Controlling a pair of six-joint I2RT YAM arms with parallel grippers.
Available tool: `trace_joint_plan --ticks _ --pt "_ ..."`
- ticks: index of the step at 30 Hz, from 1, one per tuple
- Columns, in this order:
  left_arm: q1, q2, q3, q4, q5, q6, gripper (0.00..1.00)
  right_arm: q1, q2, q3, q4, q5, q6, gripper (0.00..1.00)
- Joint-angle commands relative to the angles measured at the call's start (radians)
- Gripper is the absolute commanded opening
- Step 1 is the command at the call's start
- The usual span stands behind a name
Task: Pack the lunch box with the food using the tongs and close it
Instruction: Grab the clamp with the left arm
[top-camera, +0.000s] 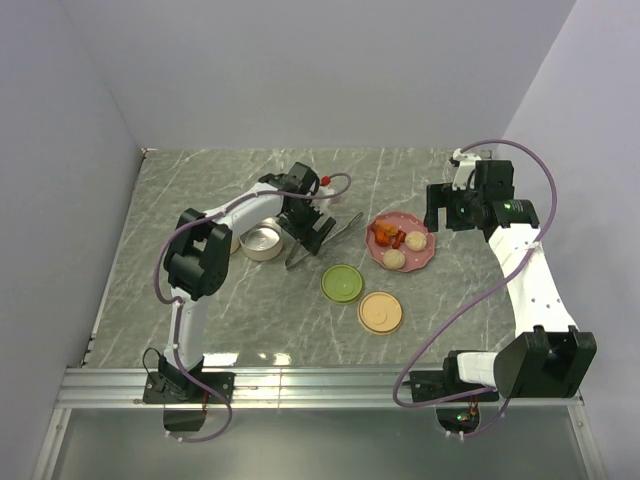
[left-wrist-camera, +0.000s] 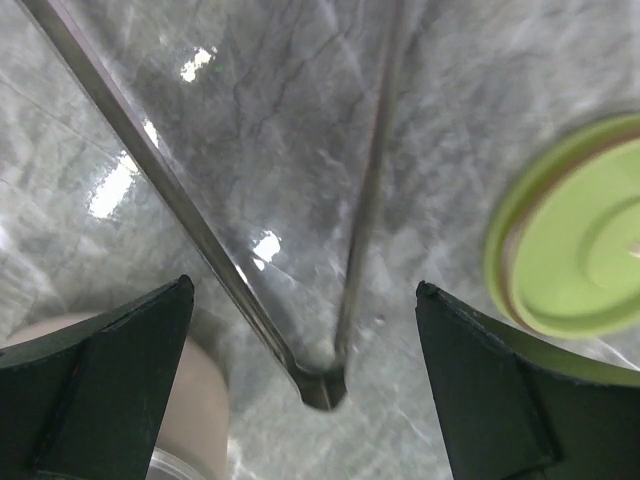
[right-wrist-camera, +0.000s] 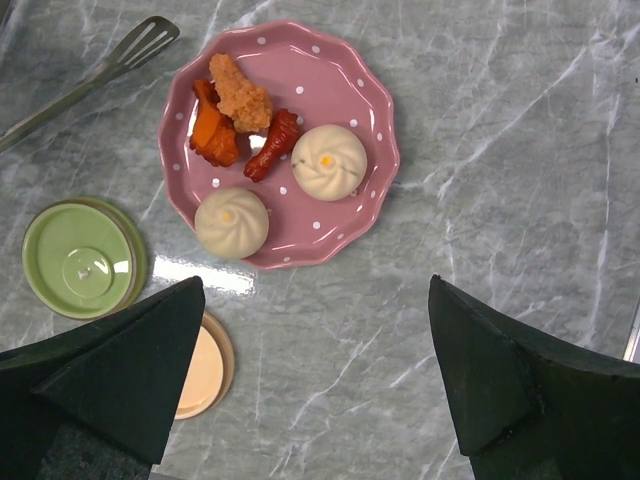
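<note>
left gripper and right gripper are both wide open, and if the left one pinches the tongs off-centre, the slim metal may skid away.

Left wrist view: the green lid is blurred, cut off at right; the tongs run off the top; right wrist view: a black finger half hides the peach lid, lower left.

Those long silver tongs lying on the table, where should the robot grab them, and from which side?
Probably on the two thin arms just past the joined end of the tongs, coming straight down from above. They lie flat on the table, V spreading sideways, so fingers can straddle both arms and squeeze them together. The open left gripper hangs over that end.
</note>
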Motion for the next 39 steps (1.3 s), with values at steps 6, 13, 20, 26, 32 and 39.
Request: trace_joint_plan --ticks 6,13,20,26,32,39 --pt "-0.03 -0.026 -0.144 0.209 -0.078 -0.047 0.99 -0.007 0.013 0.023 0.003 -0.012 -0.009 1.0" --pt "-0.036 -0.051 -0.249 0.369 -0.086 -0.058 0.96 -0.007 0.01 0.016 0.01 -0.004 -0.012 1.0" --pt "-0.05 -0.043 -0.296 0.475 -0.138 -0.089 0.89 -0.007 0.006 0.006 0.014 0.008 -0.015 1.0" --pt "-0.069 -0.042 -0.352 0.493 -0.152 -0.063 0.87 -0.007 -0.006 -0.003 0.014 0.016 -0.023 1.0" --pt "-0.1 -0.046 -0.378 0.489 -0.18 -0.053 0.85 -0.007 -0.011 -0.009 0.017 0.011 -0.024 1.0" --pt "-0.106 -0.066 -0.343 0.418 -0.187 -0.056 0.74 -0.007 -0.028 0.003 0.014 -0.009 -0.037 1.0"
